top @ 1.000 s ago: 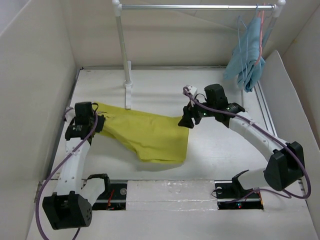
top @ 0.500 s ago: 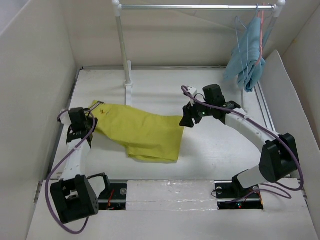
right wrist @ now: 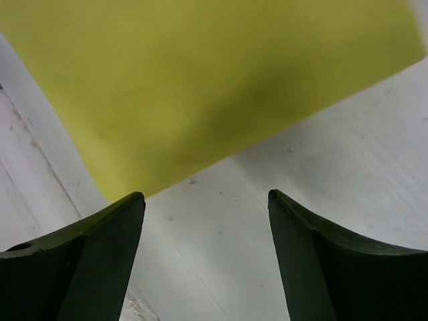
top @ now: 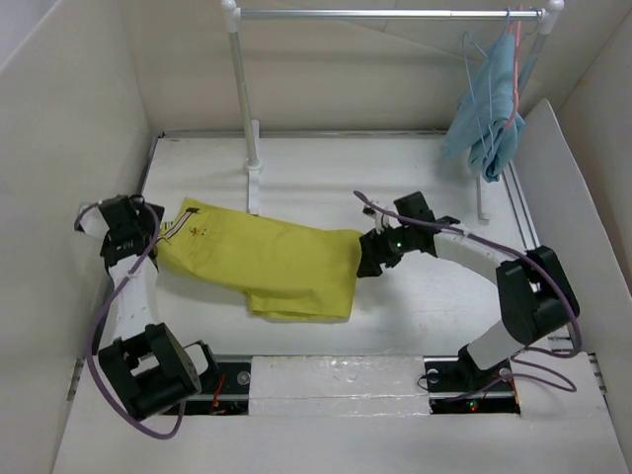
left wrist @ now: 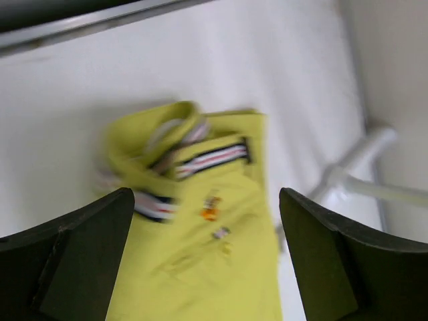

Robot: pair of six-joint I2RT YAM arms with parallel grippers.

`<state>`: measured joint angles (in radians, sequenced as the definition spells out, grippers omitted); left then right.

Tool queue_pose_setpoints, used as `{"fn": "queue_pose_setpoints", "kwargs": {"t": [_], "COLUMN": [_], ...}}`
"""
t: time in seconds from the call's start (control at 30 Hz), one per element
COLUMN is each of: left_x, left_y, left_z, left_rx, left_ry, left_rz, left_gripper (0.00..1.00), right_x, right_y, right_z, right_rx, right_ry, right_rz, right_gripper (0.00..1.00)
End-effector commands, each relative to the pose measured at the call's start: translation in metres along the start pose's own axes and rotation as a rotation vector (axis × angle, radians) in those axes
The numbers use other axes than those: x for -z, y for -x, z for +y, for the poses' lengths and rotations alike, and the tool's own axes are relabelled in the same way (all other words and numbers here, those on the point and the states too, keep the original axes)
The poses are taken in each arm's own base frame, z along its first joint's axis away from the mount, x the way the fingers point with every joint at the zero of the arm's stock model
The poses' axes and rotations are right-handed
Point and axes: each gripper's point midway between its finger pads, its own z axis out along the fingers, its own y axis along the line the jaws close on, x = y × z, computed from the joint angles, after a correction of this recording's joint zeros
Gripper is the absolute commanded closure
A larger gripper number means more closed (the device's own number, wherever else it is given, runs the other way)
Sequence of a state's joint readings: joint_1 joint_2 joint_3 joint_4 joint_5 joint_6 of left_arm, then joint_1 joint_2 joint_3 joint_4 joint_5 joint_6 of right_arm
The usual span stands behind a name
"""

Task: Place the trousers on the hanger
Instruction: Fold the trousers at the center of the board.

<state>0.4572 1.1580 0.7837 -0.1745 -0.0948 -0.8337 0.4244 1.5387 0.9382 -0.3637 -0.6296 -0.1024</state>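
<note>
Neither arm holds anything right now. The left gripper [left wrist: 204,224] has its jaws spread wide over the striped waistband [left wrist: 200,159], and the right gripper [right wrist: 206,200] is equally spread, hanging over bare table [top: 326,178] just off the edge of the trousers [top: 267,262]. The trousers lie flat on the table between the two arms, waistband end toward the left, the opposite end toward the right. The hanger [top: 471,69] hangs on the rail [top: 385,14] at the far right, well apart from the cloth and right beside the pink hanger [top: 514,59] carrying the light-blue cloth [top: 486,128]. We see these risks. If the right jaws close where they are, they catch table or only a thin edge layer, and the cloth slips out on lift. The waistband looks bunched and folded over, so the left could pinch a single fold and the lift comes up lopsided. The left wrist view is blurred, so we cannot judge its height over the fabric. The hanger is thin wire crowded by its neighbour, so it would be easy to grab the wrong one or knock the light-blue cloth off. The rail's post [top: 243,109] stands just beyond the trousers, and a swinging leg could snag on it.
</note>
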Motion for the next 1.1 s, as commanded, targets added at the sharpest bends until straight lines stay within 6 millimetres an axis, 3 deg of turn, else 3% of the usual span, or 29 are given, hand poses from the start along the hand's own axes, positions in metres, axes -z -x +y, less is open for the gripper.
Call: {"fn": "queue_pose_setpoints", "kwargs": {"t": [0.0,0.03,0.1,0.13,0.2,0.27,0.33,0.37,0.43,0.5,0.53,0.57,0.63,0.7,0.8,0.83,0.87,0.93,0.97,1.0,1.03,1.07], "left_x": [0.039,0.049,0.055,0.065,0.06,0.043,0.028,0.01,-0.014,-0.038,-0.046,-0.049,-0.048,-0.041,-0.02,-0.008,-0.002,0.011,0.022,0.032,0.032,0.038], "left_y": [0.013,-0.018,-0.062,-0.098,-0.144,-0.166,-0.168,-0.164,-0.164,-0.143,-0.145,-0.145,-0.14,-0.146,-0.161,-0.163,-0.165,-0.15,-0.134,-0.122,-0.122,-0.118], "left_z": [-0.073,-0.093,-0.107,-0.115,-0.11,-0.095,-0.085,-0.075,-0.054,-0.033,-0.021,-0.013,-0.003,0.007,0.006,-0.003,-0.01,-0.031,-0.06,-0.082,-0.082,-0.092], "left_rx": [-0.168,-0.235,-0.292,-0.344,-0.383,-0.405,-0.42,-0.412,-0.42,-0.39,-0.385,-0.363,-0.327,-0.295,-0.225,-0.223,-0.222,-0.234,-0.269,-0.282,-0.282,-0.312], "left_ry": [-0.21,-0.282,-0.361,-0.411,-0.423,-0.362,-0.313,-0.268,-0.192,-0.063,-0.022,0.01,0.041,0.056,-0.018,-0.067,-0.097,-0.167,-0.242,-0.297,-0.298,-0.328], "left_rz": [-0.051,0.008,0.105,0.185,0.312,0.374,0.364,0.354,0.366,0.314,0.33,0.341,0.333,0.353,0.427,0.432,0.436,0.39,0.345,0.314,0.314,0.302], "left_gripper": [0.15,0.18,0.27,0.29,0.29,0.29,0.28,0.28,0.28,0.28,0.29,0.29,0.29,0.29,0.28,0.27,0.27,0.24,0.22,0.23,0.23,0.26], "right_x": [-0.02,-0.025,-0.032,-0.035,-0.04,-0.045,-0.047,-0.051,-0.051,-0.051,-0.046,-0.036,-0.019,0.003,0.028,0.033,0.038,0.045,0.048,0.055,0.055,0.05], "right_y": [-0.005,-0.009,-0.015,-0.014,-0.023,-0.036,-0.038,-0.042,-0.043,-0.041,-0.043,-0.037,-0.024,-0.012,0.01,0.01,0.017,0.011,0.011,0.021,0.021,0.026], "right_z": [0.024,0.027,0.044,0.044,0.05,0.051,0.054,0.052,0.041,0.016,0.003,-0.02,-0.049,-0.082,-0.105,-0.104,-0.105,-0.098,-0.085,-0.073,-0.073,-0.057], "right_rx": [-0.04,-0.027,-0.075,-0.08,-0.097,-0.113,-0.121,-0.134,-0.161,-0.178,-0.197,-0.2,-0.209,-0.201,-0.177,-0.179,-0.15,-0.145,-0.104,-0.073,-0.073,-0.032], "right_ry": [0.106,0.116,0.171,0.184,0.212,0.217,0.244,0.245,0.235,0.16,0.114,0.059,-0.035,-0.138,-0.24,-0.255,-0.266,-0.257,-0.251,-0.251,-0.251,-0.231], "right_rz": [-0.009,-0.012,0.003,-0.007,0.02,0.052,0.04,0.046,0.039,0.024,0.029,0.0,-0.029,-0.066,-0.08,-0.061,-0.062,-0.022,-0.013,-0.047,-0.047,-0.044], "right_gripper": [0.2,0.2,0.21,0.21,0.21,0.21,0.25,0.28,0.67,1.0,1.0,1.0,1.0,1.0,1.0,0.98,0.74,0.59,0.49,0.48,0.48,0.48]}}
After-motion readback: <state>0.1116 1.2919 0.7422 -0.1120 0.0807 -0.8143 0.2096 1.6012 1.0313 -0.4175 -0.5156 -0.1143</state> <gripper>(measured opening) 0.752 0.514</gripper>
